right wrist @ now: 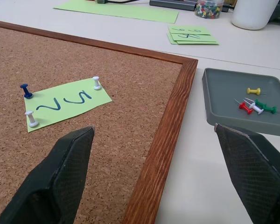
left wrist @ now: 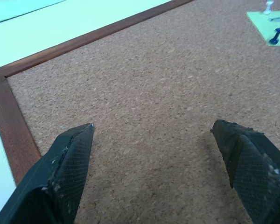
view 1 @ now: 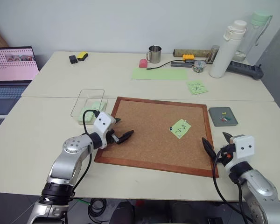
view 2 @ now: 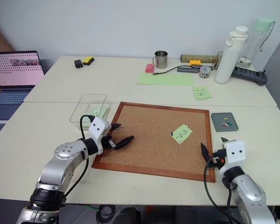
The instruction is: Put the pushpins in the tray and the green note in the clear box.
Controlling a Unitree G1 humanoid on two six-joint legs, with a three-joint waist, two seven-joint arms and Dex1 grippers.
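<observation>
The green note [right wrist: 65, 102] with a wavy squiggle lies on the corkboard [view 1: 144, 140], held by a dark blue pushpin [right wrist: 25, 90] and two white ones [right wrist: 97, 83]. The grey tray [view 1: 216, 119] sits just right of the board and holds yellow [right wrist: 254, 91], red, white and green pushpins. The clear box [view 1: 88, 100] stands off the board's far left corner with pale green paper inside. My left gripper [view 1: 123, 129] hovers open over the board's left part. My right gripper [view 1: 217, 141] is open at the board's near right corner, with note and tray ahead of it.
A small stack of green notes [view 1: 197, 87] with a cross scribble and a large green sheet [view 1: 159, 73] lie behind the board. A mug [view 1: 154, 54], a white bottle [view 1: 228, 49] and a jar of pins [view 1: 199, 66] stand at the back. A laptop [view 1: 11, 70] is far left.
</observation>
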